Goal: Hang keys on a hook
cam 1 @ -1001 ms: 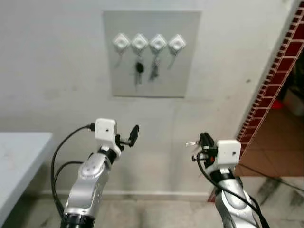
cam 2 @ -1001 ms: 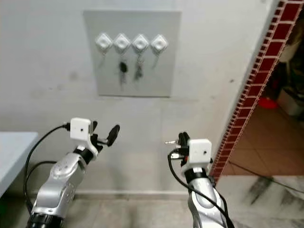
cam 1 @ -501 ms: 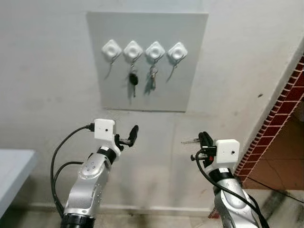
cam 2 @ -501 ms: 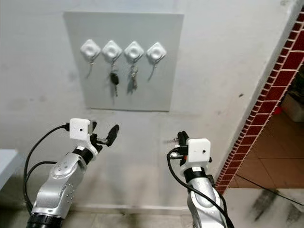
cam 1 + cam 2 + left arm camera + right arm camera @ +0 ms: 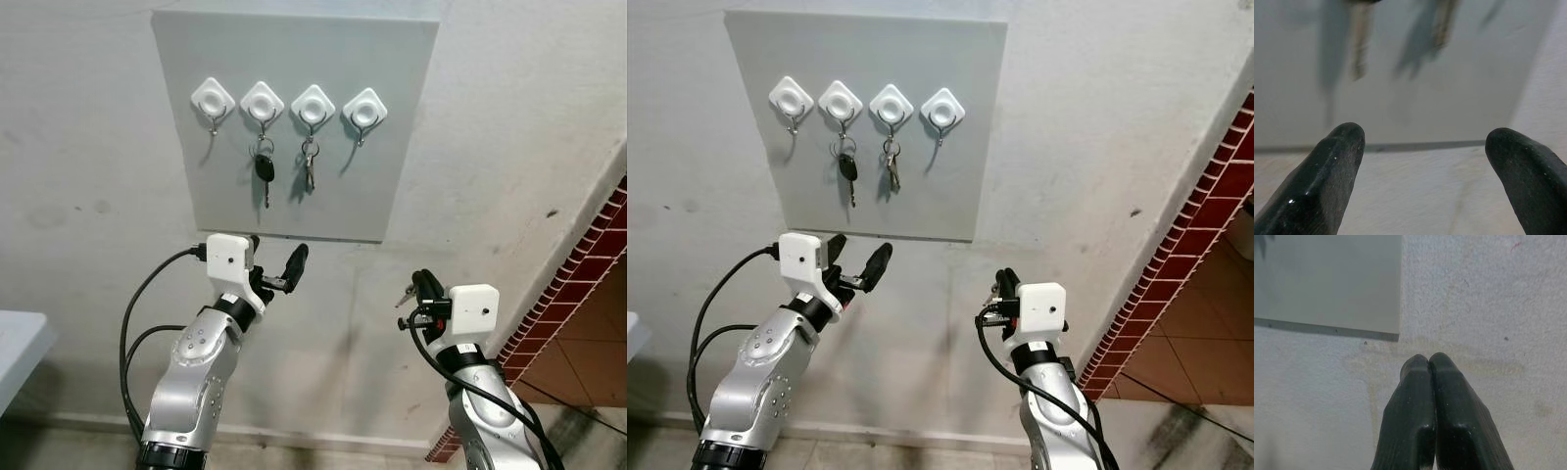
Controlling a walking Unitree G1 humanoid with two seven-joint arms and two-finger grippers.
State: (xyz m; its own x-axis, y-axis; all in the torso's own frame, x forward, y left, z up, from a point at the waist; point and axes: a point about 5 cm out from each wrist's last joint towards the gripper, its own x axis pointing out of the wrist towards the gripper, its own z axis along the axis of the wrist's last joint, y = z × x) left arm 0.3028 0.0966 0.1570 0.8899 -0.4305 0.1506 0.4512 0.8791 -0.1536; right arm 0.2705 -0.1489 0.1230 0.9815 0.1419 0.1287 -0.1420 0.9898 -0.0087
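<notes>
Left eye view: the right end effector [image 5: 421, 291], pinched shut on a key [image 5: 404, 295], sits below and right of the free rightmost hook [image 5: 363, 110]. The left end effector [image 5: 277, 275], spread wide, holds nothing.
</notes>
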